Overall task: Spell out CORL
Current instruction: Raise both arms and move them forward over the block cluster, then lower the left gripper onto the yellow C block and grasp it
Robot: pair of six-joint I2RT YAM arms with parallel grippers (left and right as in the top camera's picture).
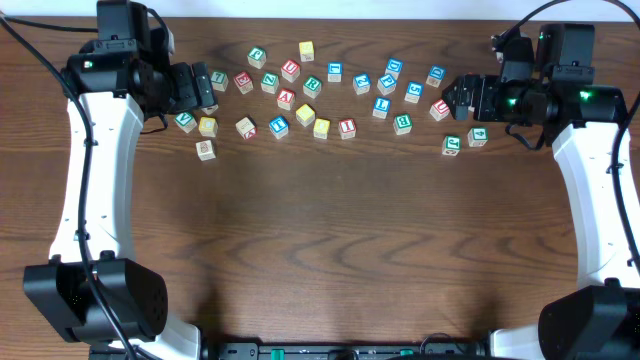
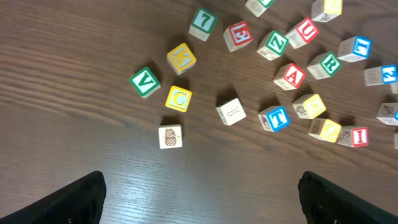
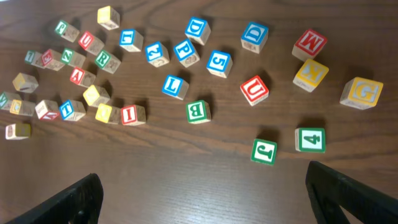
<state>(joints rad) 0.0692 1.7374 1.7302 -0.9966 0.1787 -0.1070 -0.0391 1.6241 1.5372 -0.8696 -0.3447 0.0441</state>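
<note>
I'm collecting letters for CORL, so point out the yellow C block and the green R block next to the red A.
C block (image 2: 178, 98), left wrist view, on its lettered top face.
R block (image 2: 324, 64), left wrist view, on its lettered top face.

You're looking at a dark brown wood-grain tabletop (image 1: 330, 250) filling the view, softly lit; along its far edge runs a plain white strip (image 1: 330, 8).

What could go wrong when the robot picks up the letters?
The C block sits close to the V block and K block, so the left gripper might bump them. The R block is crowded by neighbours like the A block. Also, I can't spot an O, so the word might stall.
</note>
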